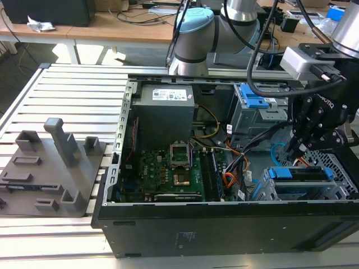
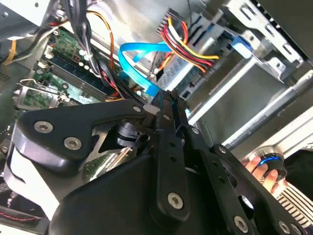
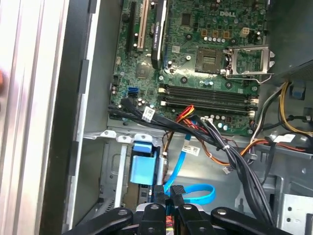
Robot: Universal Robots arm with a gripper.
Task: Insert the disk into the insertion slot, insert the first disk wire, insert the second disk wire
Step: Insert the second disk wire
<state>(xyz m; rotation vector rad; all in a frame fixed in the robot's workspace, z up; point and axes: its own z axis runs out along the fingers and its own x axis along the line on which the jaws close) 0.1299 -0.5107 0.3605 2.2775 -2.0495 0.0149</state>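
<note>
Low at the right of the exterior view, the disk already sits in the insertion slot; just above it the gripper has its fingers pinched on the light-blue wire, whose connection remains unconfirmed

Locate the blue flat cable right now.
In the first wrist view, the blue flat cable loops just ahead of the pincer, beside the blue drive carrier and below the motherboard.
</note>
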